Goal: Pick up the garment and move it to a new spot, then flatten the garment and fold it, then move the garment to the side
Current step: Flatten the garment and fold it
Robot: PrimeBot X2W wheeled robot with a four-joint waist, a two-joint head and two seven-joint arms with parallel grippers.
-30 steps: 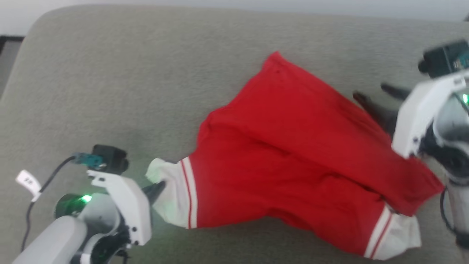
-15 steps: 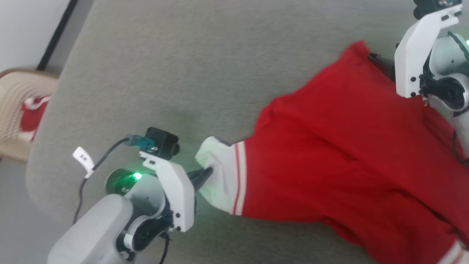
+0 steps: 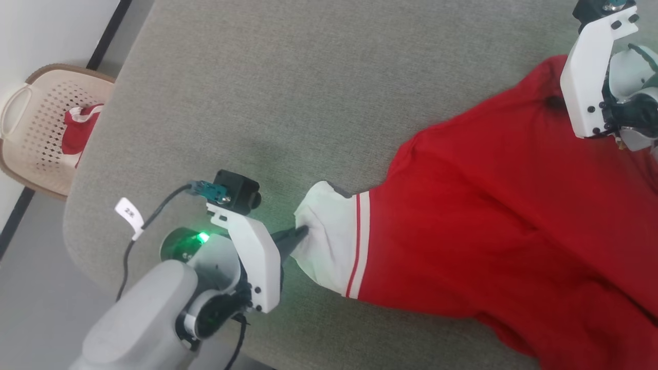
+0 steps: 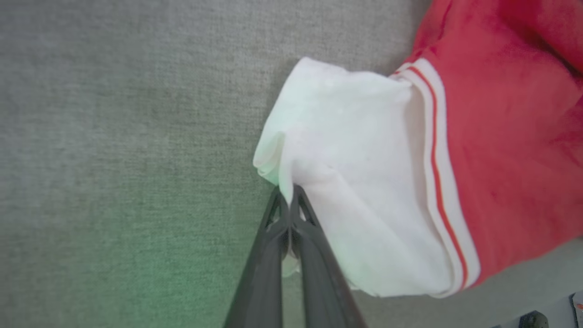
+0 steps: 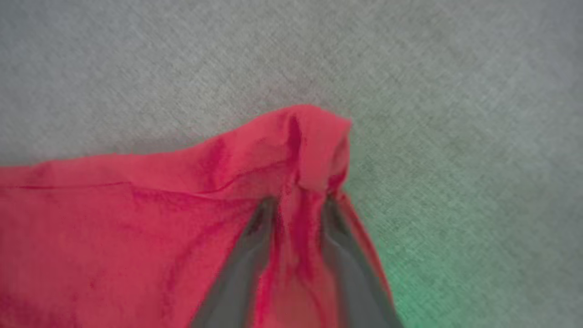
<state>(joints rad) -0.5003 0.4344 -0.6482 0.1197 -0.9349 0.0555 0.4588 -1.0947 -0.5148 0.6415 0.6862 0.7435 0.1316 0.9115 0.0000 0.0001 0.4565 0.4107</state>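
Note:
The red garment (image 3: 488, 205) lies spread on the grey padded surface (image 3: 308, 77), running off the head view's right and bottom edges. My left gripper (image 3: 300, 234) is shut on the edge of its white end panel (image 4: 364, 182), the fingertips (image 4: 288, 191) pinched together on the cloth. My right gripper (image 3: 558, 102) is at the garment's far red corner (image 5: 314, 136). Its two fingers stand apart astride a ridge of red cloth (image 5: 298, 202), mostly hidden behind the white wrist bracket in the head view. The other white panel is out of view.
A beige perforated basket (image 3: 46, 149) holding another red-and-white cloth stands on the floor left of the padded surface. The surface's rounded left edge (image 3: 72, 205) is close to my left arm. Bare grey padding stretches across the far side.
The head camera has swung, so the whole picture shifted right and the basket came into view. My right gripper came onto the garment's far corner. The left stays shut on the white panel.

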